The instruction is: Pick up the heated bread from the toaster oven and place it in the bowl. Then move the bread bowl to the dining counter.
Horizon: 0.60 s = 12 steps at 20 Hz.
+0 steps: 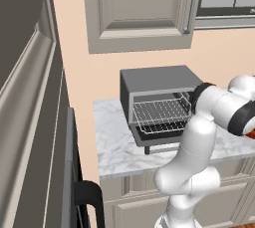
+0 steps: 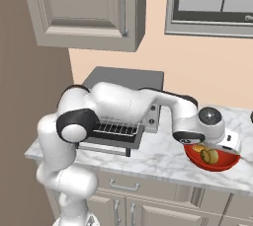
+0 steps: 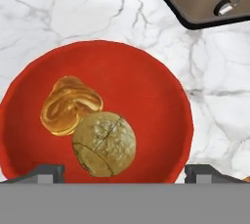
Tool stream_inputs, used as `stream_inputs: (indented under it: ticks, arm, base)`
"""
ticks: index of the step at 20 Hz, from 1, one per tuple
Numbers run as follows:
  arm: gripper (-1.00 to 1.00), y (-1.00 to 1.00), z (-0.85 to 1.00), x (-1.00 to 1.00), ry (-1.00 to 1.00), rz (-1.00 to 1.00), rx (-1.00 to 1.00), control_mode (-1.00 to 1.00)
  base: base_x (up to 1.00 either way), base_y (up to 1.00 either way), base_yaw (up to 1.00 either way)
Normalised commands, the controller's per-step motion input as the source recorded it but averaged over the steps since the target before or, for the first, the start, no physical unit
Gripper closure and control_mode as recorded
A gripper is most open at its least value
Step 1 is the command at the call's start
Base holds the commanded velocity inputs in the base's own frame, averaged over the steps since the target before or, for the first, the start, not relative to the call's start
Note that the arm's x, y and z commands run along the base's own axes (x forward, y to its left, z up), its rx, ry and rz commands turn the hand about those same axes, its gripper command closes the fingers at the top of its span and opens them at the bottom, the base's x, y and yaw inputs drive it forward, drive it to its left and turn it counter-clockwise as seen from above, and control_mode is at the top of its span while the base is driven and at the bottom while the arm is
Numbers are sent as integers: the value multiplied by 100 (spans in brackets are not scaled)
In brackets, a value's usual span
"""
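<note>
The heated bread (image 3: 104, 143) lies in the bowl (image 3: 161, 91) (beside a paler pastry (image 3: 70, 104)); the gripper (image 3: 125, 173), fingers apart, hovers above. Next: grasp the rim, carry it to the dining counter.

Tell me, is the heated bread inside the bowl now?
Yes: the heated bread lies inside the bowl, touching a paler orange-yellow food piece.

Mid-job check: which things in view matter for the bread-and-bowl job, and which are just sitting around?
Job things:
- heated bread, lying in the bowl
- bowl, red, on the marble counter
- toaster oven, door down
- hand, above the bowl

Just lying about:
- orange-yellow food piece, also in the bowl
- wall cabinet
</note>
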Motion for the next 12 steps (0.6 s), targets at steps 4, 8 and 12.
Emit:
stream_inputs:
  ticks: [4, 8, 12]
  arm:
    - [-100, 20, 65, -42, 0, -1, 0, -100]
    - [-100, 8, 17, -32, 22, -7, 0, -100]
    - [-100, 0, -2, -5, 28, -11, 3, -100]
  base:
    - [0, 0, 0]
    - [0, 0, 0]
    - [0, 0, 0]
